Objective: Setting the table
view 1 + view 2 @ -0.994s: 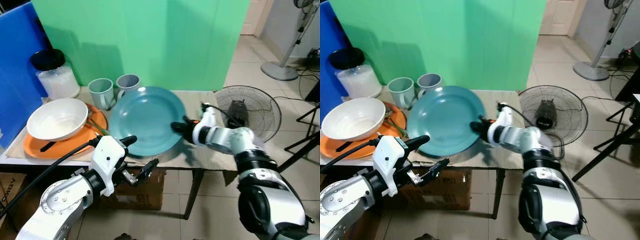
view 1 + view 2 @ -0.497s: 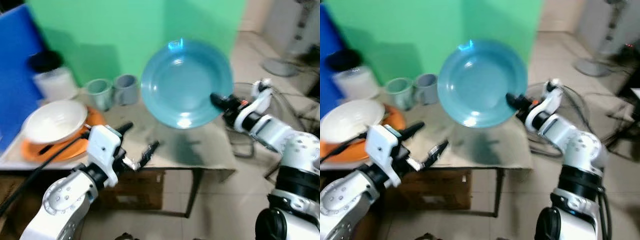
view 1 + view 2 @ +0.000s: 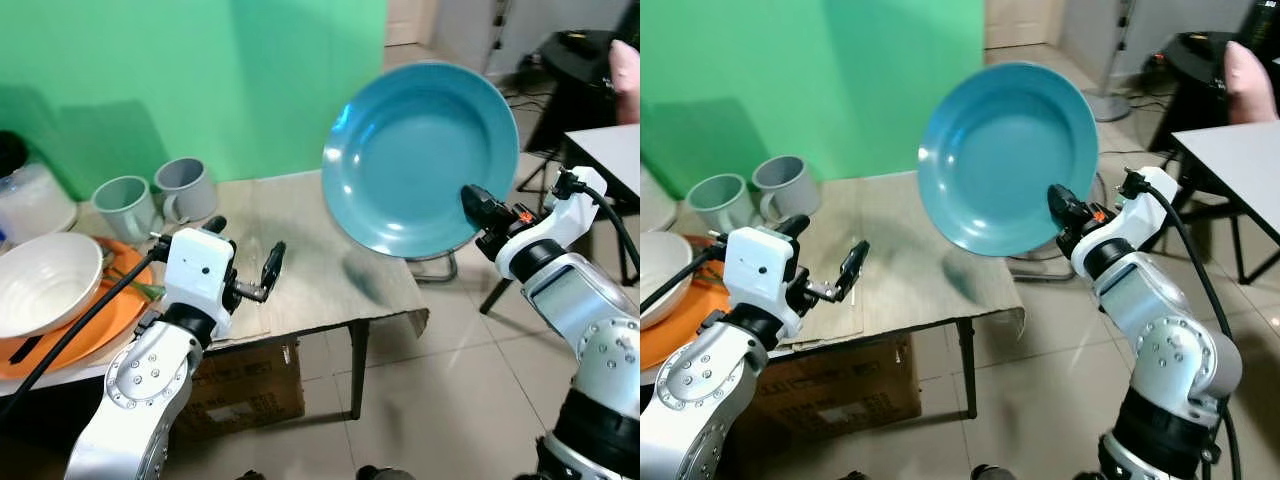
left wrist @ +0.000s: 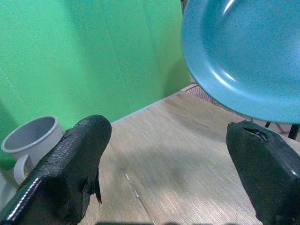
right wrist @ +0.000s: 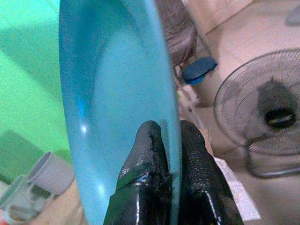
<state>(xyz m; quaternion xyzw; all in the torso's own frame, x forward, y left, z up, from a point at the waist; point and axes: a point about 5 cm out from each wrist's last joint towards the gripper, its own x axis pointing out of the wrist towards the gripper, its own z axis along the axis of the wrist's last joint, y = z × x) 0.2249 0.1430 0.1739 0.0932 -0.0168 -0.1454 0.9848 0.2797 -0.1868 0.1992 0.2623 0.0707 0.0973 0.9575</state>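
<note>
The table (image 3: 330, 280) carries two mugs (image 3: 155, 200) and an orange tray (image 3: 90, 325).

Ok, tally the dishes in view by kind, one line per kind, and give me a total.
Plates: 2, the teal plate pinched at its rim by the right gripper, and the orange plate on the table.
Bowls: 1, the white bowl on the orange plate.
Mugs: 2, the green mug and the grey mug.
Total: 5.
</note>
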